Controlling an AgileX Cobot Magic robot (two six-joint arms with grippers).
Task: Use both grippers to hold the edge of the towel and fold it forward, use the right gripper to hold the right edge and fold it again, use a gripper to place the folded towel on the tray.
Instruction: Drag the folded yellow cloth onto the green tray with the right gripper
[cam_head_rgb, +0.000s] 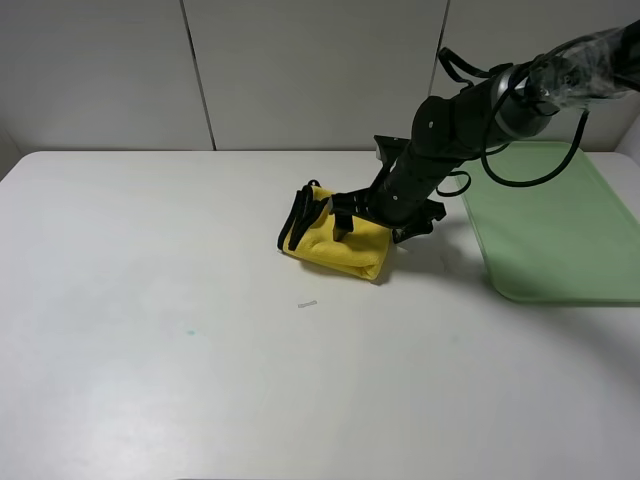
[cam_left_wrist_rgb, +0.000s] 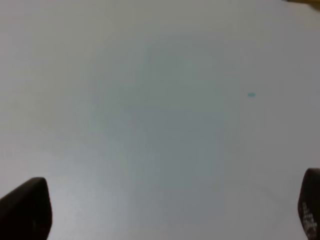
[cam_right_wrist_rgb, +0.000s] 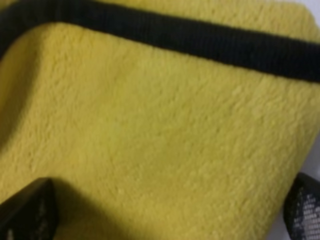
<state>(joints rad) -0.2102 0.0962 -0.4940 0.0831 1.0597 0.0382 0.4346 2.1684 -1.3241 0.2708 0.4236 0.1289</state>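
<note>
Right hand (cam_head_rgb: 345, 225) spread over unlabelled folded towel (cam_head_rgb: 335, 245)

Towel (cam_head_rgb: 335, 243) is lying mid-table (cam_head_rgb: 150, 350), tray (cam_head_rgb: 560, 230) sitting to its right, apart; right gripper (cam_head_rgb: 372, 222) is pressing onto towel's right part.

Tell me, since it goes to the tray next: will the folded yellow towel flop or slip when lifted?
The yellow plush towel with black trim will probably sag and may unfold, since its layers look soft and bunched. Its fuzzy pile likely grips well. The right hand looks open.
</note>
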